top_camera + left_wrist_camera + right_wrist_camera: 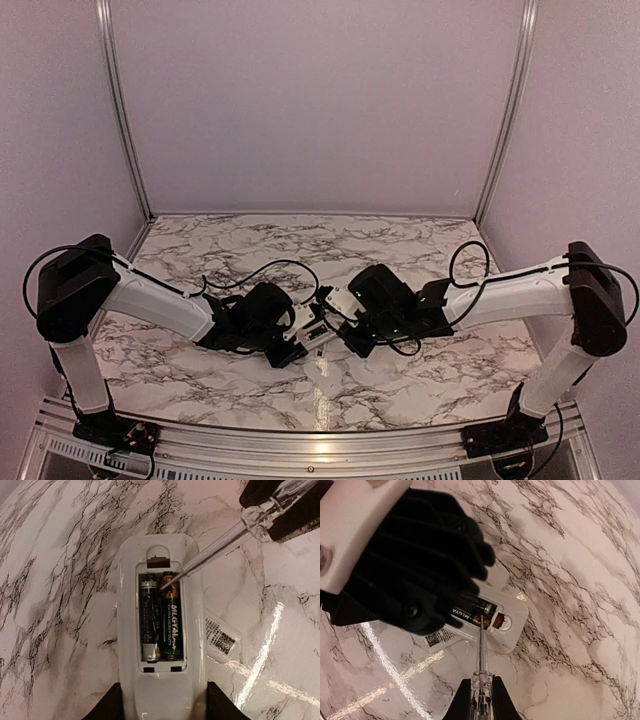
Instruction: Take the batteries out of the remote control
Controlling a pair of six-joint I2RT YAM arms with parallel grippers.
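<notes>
Levering hard with the screwdriver [215,548] pinched in the closed right gripper [481,695] could fling the batteries [160,617], both seated inside the remote [165,545], or wrench it from the half-open left gripper [165,702] clasping its sides.

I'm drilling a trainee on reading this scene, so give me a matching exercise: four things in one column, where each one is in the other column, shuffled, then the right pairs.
Things
1. remote control
2. batteries
3. screwdriver
4. cover piece

Places
A. lying loose beside the remote
B. clamped in the left gripper
C. seated in the open compartment
D. held by the right gripper, tip at a battery's end

Pairs: 1-B, 2-C, 3-D, 4-A
</notes>
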